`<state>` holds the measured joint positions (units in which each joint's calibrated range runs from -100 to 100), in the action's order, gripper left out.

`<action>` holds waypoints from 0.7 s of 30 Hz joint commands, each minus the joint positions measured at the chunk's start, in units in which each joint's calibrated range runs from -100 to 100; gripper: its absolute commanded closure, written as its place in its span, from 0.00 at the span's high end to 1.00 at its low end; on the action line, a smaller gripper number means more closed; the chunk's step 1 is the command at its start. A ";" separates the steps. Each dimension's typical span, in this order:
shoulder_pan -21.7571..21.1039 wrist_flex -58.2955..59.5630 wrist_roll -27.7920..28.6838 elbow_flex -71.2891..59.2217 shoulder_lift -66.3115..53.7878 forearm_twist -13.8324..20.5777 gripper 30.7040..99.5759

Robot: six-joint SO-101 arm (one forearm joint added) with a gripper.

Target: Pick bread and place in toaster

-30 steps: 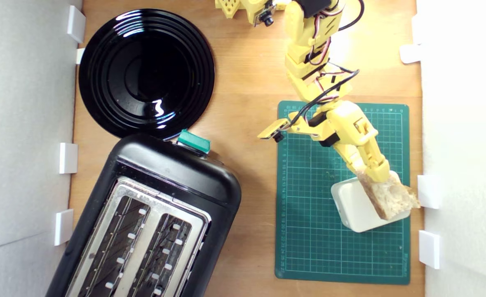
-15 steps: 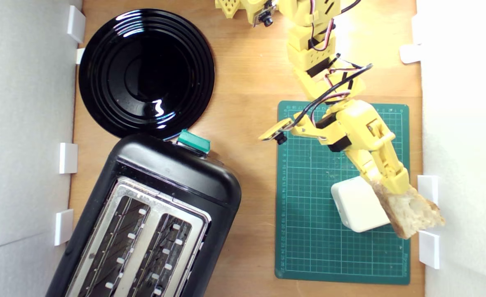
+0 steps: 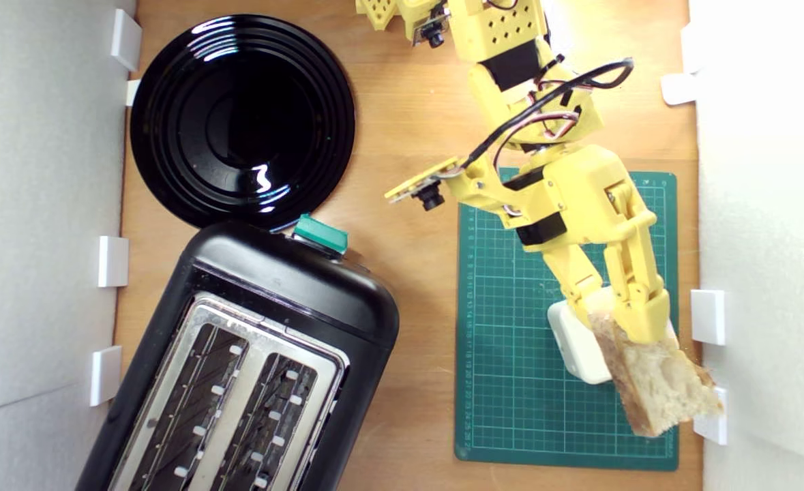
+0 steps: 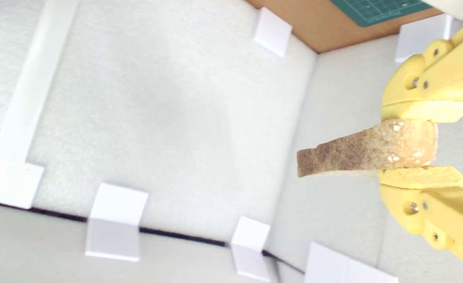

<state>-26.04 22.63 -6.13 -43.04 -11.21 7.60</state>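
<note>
My yellow gripper (image 3: 620, 326) is shut on the bread (image 3: 657, 389), a pale holey half-slice with a tan crust. It hangs lifted over the green mat's corner at the exterior view's lower right, overlapping the white block. In the wrist view the bread (image 4: 366, 149) shows crust-on, clamped between the two yellow fingers of my gripper (image 4: 421, 145). The toaster (image 3: 251, 368), black with a silver slotted top and a green lever knob (image 3: 321, 235), lies at the exterior view's lower left, well apart from the gripper.
A rounded white plastic block (image 3: 575, 341) sits on the green cutting mat (image 3: 511, 354). A glossy black plate (image 3: 241, 119) lies behind the toaster. White foam walls with small white brackets (image 3: 707, 316) close in both sides of the wooden table (image 3: 408, 136).
The gripper has risen off the white block with the bread and swung toward the exterior view's bottom edge. The wrist has turned, and the arm's upper links have moved further out of the picture at the top.
</note>
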 commanded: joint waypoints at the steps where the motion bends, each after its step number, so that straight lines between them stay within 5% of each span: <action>1: 2.03 -4.28 -2.00 1.96 -10.67 0.20 0.38; 21: 16.86 -21.94 -12.26 2.42 -35.13 0.29 0.38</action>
<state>-12.22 2.54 -16.64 -43.04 -42.21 7.42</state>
